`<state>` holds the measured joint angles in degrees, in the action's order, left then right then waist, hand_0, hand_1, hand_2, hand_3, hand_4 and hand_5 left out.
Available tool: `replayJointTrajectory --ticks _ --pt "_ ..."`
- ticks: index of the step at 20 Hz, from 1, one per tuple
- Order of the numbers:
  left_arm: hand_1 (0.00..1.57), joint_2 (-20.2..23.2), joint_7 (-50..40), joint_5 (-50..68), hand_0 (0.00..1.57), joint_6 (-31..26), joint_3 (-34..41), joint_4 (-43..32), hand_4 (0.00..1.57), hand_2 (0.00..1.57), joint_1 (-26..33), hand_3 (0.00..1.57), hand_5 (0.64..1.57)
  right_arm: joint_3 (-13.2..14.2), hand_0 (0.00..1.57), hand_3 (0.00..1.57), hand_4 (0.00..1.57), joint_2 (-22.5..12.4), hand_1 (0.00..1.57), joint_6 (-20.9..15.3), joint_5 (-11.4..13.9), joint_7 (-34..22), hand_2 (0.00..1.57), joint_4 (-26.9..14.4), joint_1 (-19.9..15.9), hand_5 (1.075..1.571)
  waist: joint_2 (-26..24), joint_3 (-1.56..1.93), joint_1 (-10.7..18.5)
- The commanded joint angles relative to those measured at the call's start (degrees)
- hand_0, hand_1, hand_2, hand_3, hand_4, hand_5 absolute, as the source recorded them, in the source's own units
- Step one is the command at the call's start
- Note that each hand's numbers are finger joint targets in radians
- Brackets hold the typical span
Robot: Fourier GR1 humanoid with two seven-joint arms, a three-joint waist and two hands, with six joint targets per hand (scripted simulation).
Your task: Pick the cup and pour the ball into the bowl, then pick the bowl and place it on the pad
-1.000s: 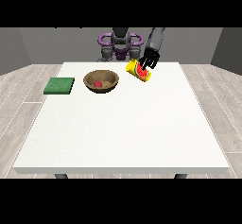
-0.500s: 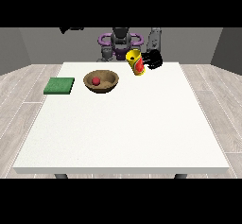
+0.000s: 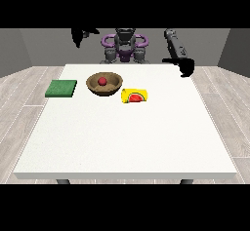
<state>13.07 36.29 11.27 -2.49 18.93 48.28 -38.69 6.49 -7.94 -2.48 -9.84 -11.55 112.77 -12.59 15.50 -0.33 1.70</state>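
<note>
Lying sideways, yellow cup [image 3: 135, 96] shows a watermelon; hand [image 3: 184, 67] holds nothing, fingers unclear.

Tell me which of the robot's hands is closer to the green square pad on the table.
Its right hand, at the view's left, raised above and behind the green square pad. The left hand, at the view's right, hangs by the white table's far edge, beyond the brown bowl.

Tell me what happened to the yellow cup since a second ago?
The hand at the view's right let go of the cup, which now lies on its side beside the bowl, and pulled away to the table's edge. The ball rolled a little inside the bowl; the bowl and green pad stayed put.
</note>
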Motion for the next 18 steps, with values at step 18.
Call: replayJointTrajectory --ticks 18 --pt "0.0 24.0 -25.2 5.0 0.0 -10.3 1.9 6.2 0.0 0.0 -15.1 0.0 1.544 5.9 0.0 0.0 0.32 3.8 0.0 7.5 -2.2 27.5 0.0 -43.3 -2.7 1.571 1.6 0.45 1.1"
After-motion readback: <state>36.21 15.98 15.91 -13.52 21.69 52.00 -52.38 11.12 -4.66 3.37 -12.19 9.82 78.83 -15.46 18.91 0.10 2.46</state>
